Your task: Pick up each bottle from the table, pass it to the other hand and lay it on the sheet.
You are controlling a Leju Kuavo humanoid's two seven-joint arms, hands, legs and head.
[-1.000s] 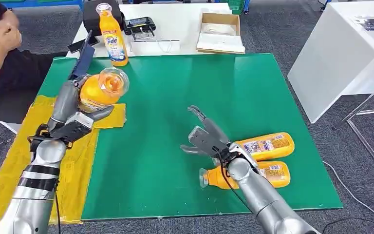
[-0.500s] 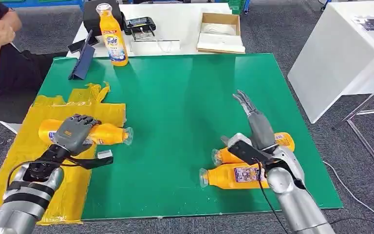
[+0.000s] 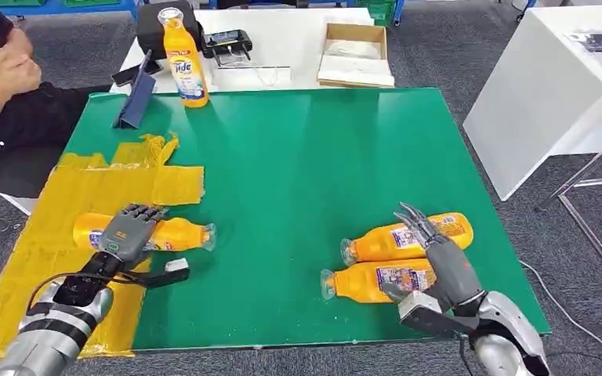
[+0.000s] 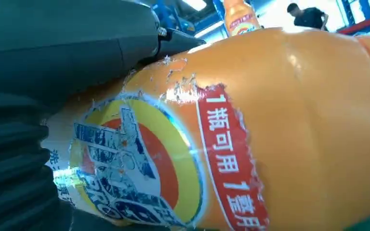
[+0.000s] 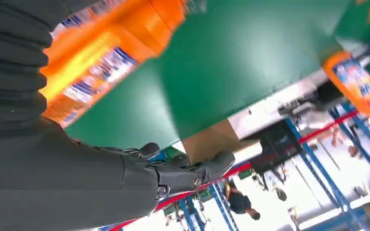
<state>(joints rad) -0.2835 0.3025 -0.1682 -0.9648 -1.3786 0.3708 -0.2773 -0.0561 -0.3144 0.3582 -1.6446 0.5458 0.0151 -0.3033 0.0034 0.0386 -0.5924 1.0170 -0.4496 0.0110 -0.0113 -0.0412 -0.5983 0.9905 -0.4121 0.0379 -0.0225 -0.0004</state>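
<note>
upright bottle (image 3: pixel 183 59) at the counter's far edge reads "tide" | left hand (image 3: pixel 125 232) rests over the lying bottle (image 3: pixel 174 233) on the yellow sheet (image 3: pixel 55 227), grip unclear; label shows "1瓶可用1" | right hand (image 3: pixel 439 262), fingers apart and holding nothing, over two bottles (image 3: pixel 376 270) on the green mat (image 3: pixel 298 157), their labels unreadable

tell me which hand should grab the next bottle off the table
Right. The right hand already hovers over the two bottles lying on the green mat, open. The left hand rests on the bottle on the yellow sheet.
</note>
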